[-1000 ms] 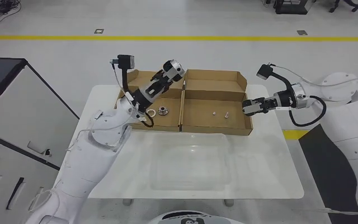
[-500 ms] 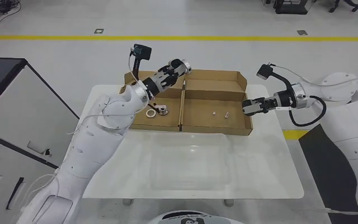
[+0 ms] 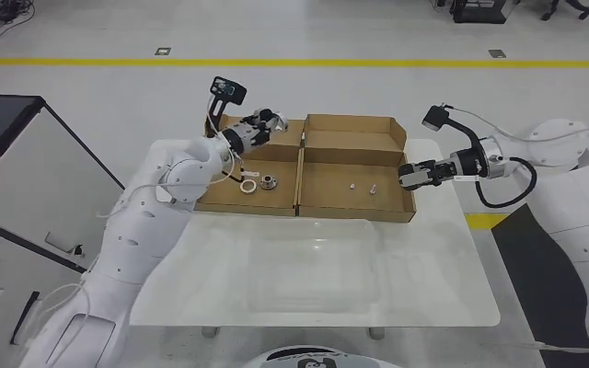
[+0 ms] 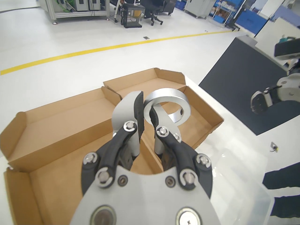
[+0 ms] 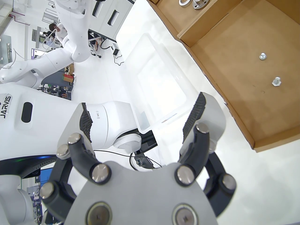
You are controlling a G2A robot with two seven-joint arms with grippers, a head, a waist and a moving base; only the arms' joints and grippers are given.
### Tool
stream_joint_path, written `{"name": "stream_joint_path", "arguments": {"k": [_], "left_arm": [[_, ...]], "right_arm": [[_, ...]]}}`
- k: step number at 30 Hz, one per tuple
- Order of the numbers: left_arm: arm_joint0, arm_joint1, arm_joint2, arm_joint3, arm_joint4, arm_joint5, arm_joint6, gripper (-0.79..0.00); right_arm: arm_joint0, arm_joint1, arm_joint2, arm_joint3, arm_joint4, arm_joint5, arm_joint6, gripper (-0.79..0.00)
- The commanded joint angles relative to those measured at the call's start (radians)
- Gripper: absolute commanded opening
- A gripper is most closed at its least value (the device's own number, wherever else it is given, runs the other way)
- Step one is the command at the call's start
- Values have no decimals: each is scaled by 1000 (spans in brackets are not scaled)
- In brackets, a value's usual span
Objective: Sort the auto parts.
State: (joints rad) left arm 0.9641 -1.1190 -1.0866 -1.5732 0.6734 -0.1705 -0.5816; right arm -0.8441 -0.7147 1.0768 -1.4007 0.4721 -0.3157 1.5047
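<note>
Item under handling: a metal ring [image 4: 168, 92], machined, plain-faced, with a small hole in its side wall. It is held aloft over the far end of the left compartment of the cardboard box [image 3: 299, 175], clear of the floor of the box. The left gripper [image 4: 146, 111] is clamped on it, one pad [image 4: 140, 108] outside the wall and the other inside the bore, so that the wall alone is pinched. Judged stiff, smooth and fairly heavy for its bulk; it will not crush, but it may swivel or slip between the rubber pads, and a wall pinch near the rim, as here, looks the soundest hold. Already lying in the left compartment: a second ring [image 5: 185, 1] just beside a flanged hub [image 5: 201, 0]. In the right compartment: two bolts [image 5: 262, 56], near each other and apart from the walls. The right gripper [image 5: 143, 115] hangs at the outer end of the right compartment, its fingers [image 5: 194, 115] spread wide, holding nothing. A clear plastic bin [image 3: 313, 267] stands on the table [image 3: 442, 276] on the near side of the box.
</note>
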Motion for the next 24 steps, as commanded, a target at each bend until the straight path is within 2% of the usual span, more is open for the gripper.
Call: {"name": "stream_joint_path", "arguments": {"k": [1,10,16,24], "left_arm": [[1,4,-8,4,33,-12,-17,-785],[22,17,-37,-3,132,-39,-80,-785],[33,28,-44,-8,261,-71,-117,-785],[32,32,-53,16,282,-88,-191,-785]], "right_arm": [[0,0,0,0,0,0,0,0],[0,0,0,0,0,0,0,0],[0,0,0,0,0,0,0,0],[0,0,0,0,0,0,0,0]]}}
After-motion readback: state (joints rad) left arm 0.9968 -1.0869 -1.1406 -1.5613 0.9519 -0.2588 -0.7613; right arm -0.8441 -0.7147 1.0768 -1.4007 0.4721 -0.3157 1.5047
